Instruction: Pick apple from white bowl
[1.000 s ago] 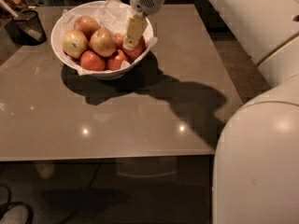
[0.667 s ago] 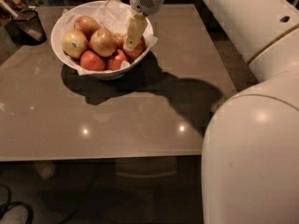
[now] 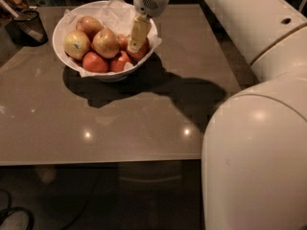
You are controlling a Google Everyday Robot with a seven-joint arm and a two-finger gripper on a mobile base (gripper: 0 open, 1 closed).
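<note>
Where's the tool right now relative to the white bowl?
In the camera view the tool is at top centre, inside the right side of the large glossy white bowl, overlapping a small orange-red apple by the right rim.

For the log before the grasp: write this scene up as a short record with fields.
tool: low over the bowl's right side, just above the apples there
bowl: white, paper-lined, on the far left part of the table
apples: heaped in the bowl, none seen lifted
cup: dark mesh, left of the bowl, apart from it
table: brown, glossy
</note>
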